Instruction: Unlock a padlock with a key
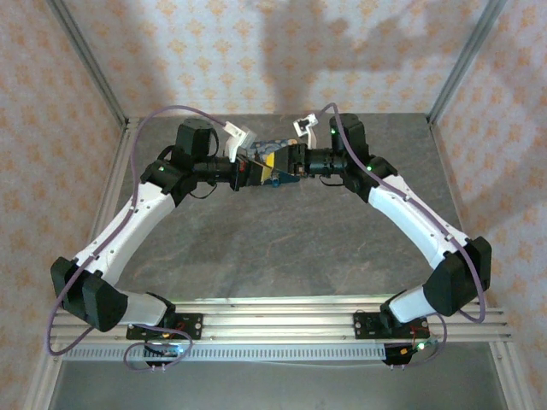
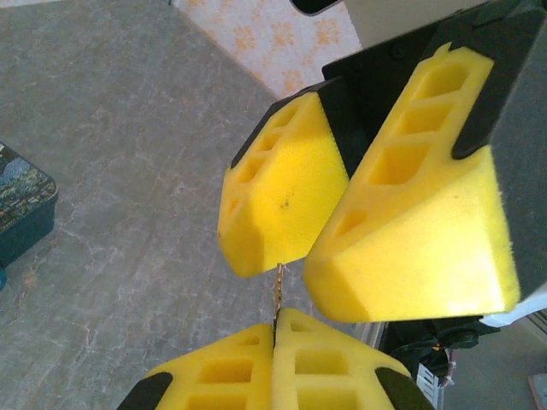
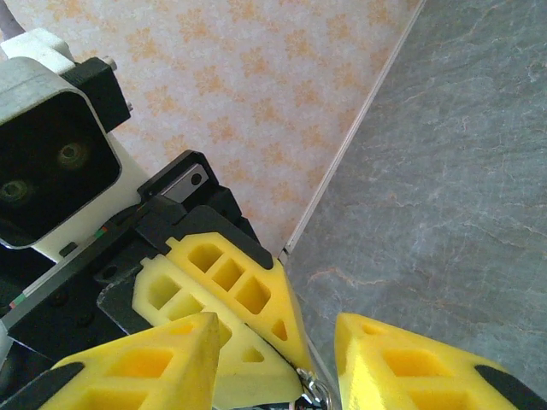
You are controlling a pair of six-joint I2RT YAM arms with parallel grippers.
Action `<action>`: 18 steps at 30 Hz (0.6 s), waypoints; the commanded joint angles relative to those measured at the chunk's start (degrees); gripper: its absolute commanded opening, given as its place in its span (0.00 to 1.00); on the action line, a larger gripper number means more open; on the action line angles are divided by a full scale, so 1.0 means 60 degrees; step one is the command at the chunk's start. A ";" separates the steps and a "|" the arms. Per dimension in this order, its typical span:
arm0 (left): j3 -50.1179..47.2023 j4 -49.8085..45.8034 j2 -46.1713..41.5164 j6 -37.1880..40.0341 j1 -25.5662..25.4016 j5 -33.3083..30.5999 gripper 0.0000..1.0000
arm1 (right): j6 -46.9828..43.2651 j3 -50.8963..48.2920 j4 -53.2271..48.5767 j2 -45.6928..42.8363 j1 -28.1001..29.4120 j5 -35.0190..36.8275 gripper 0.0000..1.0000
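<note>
From above, both arms converge over the far part of the table (image 1: 282,248). Your left wrist camera adds detail: the left gripper (image 2: 273,369) is clenched on the key (image 2: 279,290), a sliver reaching up to the right gripper (image 2: 299,273). Its fingers (image 3: 402,367) stand apart; you cannot tell whether they pinch anything. A dark blue box (image 2: 21,201) sits off to the side.

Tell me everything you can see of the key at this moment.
The key is a thin, pale metallic sliver, seen edge-on. Its lower end is pinched between the shut yellow fingers of the left end effector, and it sticks straight out toward the right end effector. Whether its tip touches that one is unclear; its head is hidden.
</note>
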 commanded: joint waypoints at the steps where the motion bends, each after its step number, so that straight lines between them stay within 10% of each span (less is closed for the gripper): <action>1: 0.0103 0.0421 -0.0134 -0.0240 0.0036 0.0276 0.00 | -0.0224 0.0025 -0.0023 0.0031 0.0021 -0.0275 0.40; 18: -0.0125 0.1104 -0.0276 -0.0852 0.0045 0.0397 0.00 | 0.0095 -0.0499 0.0563 -0.0212 0.0099 -0.0441 0.21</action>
